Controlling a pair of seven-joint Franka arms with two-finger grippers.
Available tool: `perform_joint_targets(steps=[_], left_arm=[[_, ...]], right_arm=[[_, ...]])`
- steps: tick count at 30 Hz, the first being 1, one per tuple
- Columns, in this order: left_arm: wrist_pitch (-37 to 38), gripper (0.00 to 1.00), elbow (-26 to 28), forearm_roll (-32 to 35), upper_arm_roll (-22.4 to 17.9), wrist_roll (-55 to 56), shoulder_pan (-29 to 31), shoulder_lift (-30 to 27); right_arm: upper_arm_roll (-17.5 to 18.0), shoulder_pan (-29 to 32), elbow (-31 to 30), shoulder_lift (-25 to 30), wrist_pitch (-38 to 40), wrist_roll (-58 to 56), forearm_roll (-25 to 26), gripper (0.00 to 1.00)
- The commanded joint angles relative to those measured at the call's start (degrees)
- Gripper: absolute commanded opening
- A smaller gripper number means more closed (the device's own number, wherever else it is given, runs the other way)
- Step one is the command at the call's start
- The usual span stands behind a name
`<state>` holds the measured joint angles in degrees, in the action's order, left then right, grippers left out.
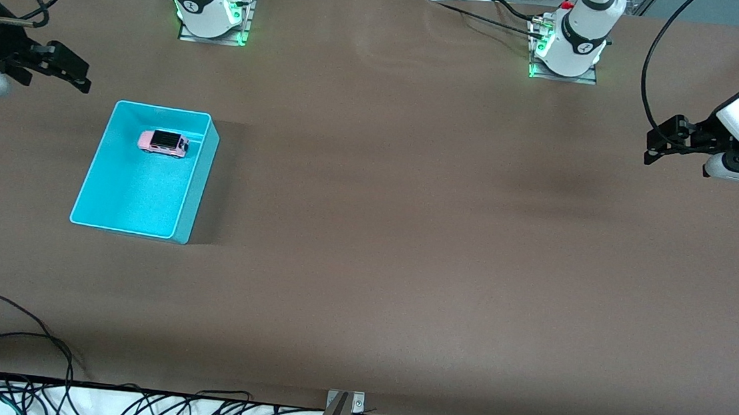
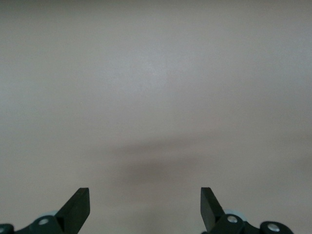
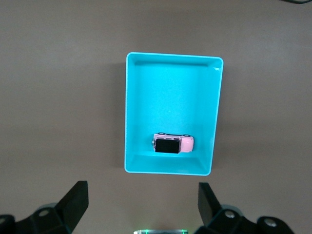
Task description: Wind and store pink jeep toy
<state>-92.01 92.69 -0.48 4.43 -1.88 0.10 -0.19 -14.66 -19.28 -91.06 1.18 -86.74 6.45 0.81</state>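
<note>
The pink jeep toy [image 1: 163,143] with its black roof lies inside the cyan bin [image 1: 97,184], at the bin's end farthest from the front camera. It also shows in the right wrist view [image 3: 173,144] in the bin [image 3: 141,107]. My right gripper [image 1: 67,71] is open and empty, raised over the table at the right arm's end, apart from the bin; its fingers [image 3: 73,202] show wide apart. My left gripper [image 1: 666,143] is open and empty over bare table at the left arm's end, with its fingers [image 2: 78,207] wide apart.
The brown table [image 1: 407,237] spreads between the two arms. Cables [image 1: 28,365] lie along the table's front edge. The arm bases [image 1: 209,13] stand at the back edge. A metal bracket [image 1: 342,409] sits at the front edge.
</note>
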Motion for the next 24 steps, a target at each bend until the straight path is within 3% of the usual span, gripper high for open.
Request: perform_joint_targets(steps=[1,24], left_arm=[[1.39,1.00,-2.16,-0.67,0.05,-1.55,0.42,0.98],[1.39,1.00,-2.16,-0.84,-0.04,-1.46,0.51,0.98]], right_arm=[[-0.28,0.47,-0.87,0.32,-1.33,0.49,0.77,1.00],[-0.37,0.82,0.62,-1.53,-1.15,-6.02,0.59,1.00]])
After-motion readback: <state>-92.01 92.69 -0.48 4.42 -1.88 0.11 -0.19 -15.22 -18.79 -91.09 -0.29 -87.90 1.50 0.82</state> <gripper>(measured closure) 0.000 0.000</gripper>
